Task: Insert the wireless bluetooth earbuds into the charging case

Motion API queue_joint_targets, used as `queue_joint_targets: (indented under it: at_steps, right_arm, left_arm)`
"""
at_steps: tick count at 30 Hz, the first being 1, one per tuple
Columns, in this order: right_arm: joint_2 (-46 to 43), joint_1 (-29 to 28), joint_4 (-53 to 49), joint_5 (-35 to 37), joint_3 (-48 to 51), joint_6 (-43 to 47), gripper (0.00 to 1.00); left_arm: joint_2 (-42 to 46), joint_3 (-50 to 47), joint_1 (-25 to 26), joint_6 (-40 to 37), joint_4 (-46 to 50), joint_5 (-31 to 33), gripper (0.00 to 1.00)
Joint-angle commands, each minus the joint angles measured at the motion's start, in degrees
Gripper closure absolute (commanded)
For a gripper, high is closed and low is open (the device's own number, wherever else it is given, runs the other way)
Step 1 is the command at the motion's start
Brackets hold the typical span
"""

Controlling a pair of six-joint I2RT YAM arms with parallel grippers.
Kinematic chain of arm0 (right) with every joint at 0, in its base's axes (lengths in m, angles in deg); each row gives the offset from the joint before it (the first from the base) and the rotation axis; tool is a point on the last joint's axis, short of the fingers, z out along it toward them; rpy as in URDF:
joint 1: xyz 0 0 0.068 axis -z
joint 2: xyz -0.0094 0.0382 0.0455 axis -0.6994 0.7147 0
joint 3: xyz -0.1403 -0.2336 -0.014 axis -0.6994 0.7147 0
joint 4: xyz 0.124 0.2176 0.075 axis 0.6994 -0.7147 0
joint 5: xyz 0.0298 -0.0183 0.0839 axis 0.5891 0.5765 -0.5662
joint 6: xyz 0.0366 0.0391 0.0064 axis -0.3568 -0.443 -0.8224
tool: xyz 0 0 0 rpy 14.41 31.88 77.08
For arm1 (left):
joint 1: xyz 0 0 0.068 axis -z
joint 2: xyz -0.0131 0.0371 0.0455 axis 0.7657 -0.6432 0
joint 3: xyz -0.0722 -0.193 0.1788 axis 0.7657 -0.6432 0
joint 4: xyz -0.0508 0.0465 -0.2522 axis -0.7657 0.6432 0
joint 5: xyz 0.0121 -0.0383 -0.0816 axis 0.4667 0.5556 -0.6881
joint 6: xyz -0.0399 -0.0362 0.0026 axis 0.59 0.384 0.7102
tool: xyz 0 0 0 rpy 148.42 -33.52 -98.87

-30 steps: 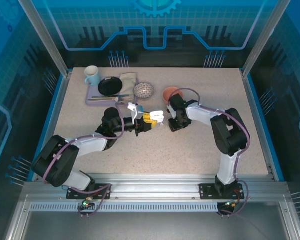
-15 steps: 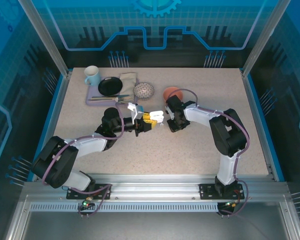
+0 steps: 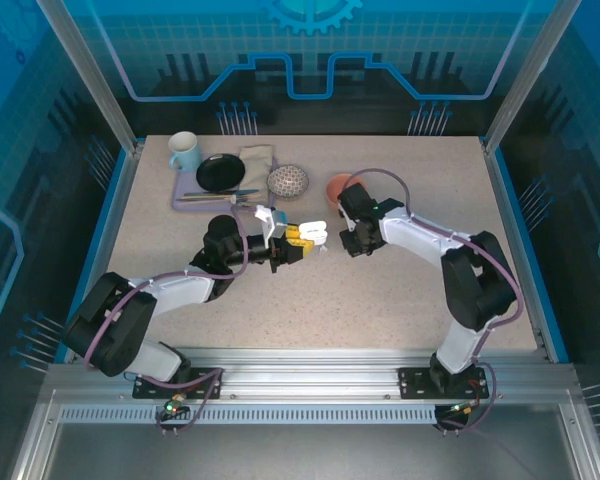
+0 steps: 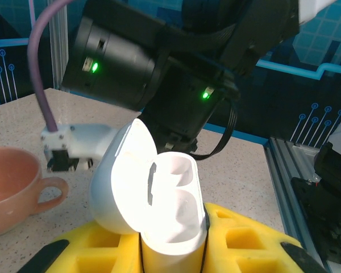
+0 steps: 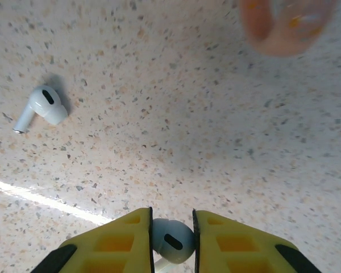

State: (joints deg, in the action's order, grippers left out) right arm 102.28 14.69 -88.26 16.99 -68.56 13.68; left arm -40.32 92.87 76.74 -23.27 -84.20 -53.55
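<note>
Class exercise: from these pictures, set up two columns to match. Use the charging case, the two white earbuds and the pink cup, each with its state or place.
Things
1. charging case
2. lower earbud, right wrist view
3. upper earbud, right wrist view
4. cup

States
a. lies loose on the table
b. pink, with a handle
c. lid open, held in the left tool
d. gripped by the right tool

Pairs: 1-c, 2-d, 3-a, 4-b

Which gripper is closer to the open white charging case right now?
Left. The left gripper is shut on the charging case, holding it with the lid open. The right gripper is apart from it, to the case's right in the top view, gripping a white earbud.
</note>
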Motion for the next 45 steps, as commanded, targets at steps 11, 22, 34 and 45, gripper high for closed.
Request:
queue_joint_targets:
  at_steps: [11, 22, 34, 45]
  right_arm:
    - [-19.0, -0.5, -5.2, 5.9, -1.5, -2.5, 0.79]
    - [-28.1, -8.4, -0.8, 8.5, -9.2, 3.9, 0.79]
    - [-30.9, -18.2, 11.5, 7.5, -4.9, 13.9, 0.80]
    - [-29.8, -18.3, 13.1, 6.7, -1.5, 12.0, 0.80]
  left_arm:
    - [-1.4, 1.6, 0.3, 0.2, -1.2, 0.9, 1.00]
    - [-2.5, 3.8, 0.6, 0.0, -1.0, -1.7, 1.00]
    - [-1.7, 8.3, 1.0, -2.6, 4.8, -3.0, 1.00]
    - [-1.1, 10.1, 1.1, -3.0, 7.2, -3.0, 1.00]
